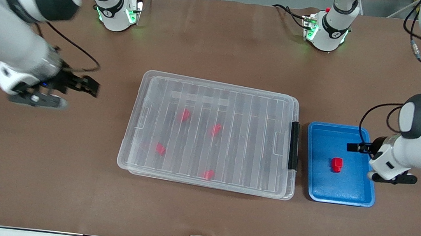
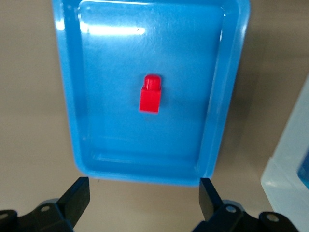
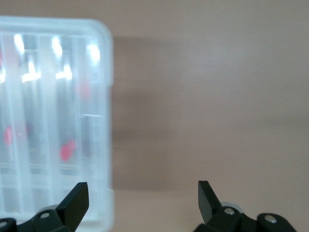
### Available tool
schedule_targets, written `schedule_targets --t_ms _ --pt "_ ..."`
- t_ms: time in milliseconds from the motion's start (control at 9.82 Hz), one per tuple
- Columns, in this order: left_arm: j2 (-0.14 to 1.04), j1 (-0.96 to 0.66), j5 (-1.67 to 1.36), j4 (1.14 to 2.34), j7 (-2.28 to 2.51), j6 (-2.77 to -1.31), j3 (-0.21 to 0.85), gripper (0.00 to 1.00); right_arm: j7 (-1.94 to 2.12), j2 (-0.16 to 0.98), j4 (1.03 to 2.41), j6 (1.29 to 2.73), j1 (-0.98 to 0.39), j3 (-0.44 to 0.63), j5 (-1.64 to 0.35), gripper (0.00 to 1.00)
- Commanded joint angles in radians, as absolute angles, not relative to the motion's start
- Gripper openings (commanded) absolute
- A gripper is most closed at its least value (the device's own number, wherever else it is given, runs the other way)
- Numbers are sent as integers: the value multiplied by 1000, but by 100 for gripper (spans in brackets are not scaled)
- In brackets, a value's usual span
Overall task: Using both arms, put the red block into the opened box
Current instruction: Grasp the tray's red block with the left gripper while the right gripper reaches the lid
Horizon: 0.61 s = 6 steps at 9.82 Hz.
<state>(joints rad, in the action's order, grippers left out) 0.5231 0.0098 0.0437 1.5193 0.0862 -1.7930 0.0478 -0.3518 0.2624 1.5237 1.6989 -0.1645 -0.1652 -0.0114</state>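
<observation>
A small red block (image 1: 336,164) (image 2: 150,94) lies alone in a blue tray (image 1: 358,196) (image 2: 67,96) toward the left arm's end of the table. My left gripper (image 1: 358,148) (image 2: 145,193) hangs open and empty over the tray's rim, apart from the block. The large clear box (image 1: 135,125) (image 3: 101,72) sits mid-table with its ribbed lid lying on it and its black latch (image 1: 294,145) facing the tray. Several red blocks (image 1: 184,115) (image 3: 67,151) show through the lid. My right gripper (image 1: 89,86) (image 3: 143,195) is open and empty over bare table beside the box's other short end.
The brown table (image 1: 51,179) runs wide around the box and tray. The arm bases (image 1: 118,12) stand along the table edge farthest from the front camera, and cables (image 1: 80,51) trail near the right arm. A corner of the box (image 2: 289,183) shows in the left wrist view.
</observation>
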Motion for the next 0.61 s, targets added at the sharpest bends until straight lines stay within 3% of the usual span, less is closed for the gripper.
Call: schedule_targets --t_ms 0,306,509 --pt "647 15 52 1509 103 -1888 52 100 -403 339 1602 1846 -219 -201 3 100" --pt "756 38 54 1514 101 -2044 52 100 -402 339 1732 1980 -229 -202 5 100" --pt "787 35 54 1517 103 -2083 52 92 -400 339 1785 2017 -238 -202 8 100"
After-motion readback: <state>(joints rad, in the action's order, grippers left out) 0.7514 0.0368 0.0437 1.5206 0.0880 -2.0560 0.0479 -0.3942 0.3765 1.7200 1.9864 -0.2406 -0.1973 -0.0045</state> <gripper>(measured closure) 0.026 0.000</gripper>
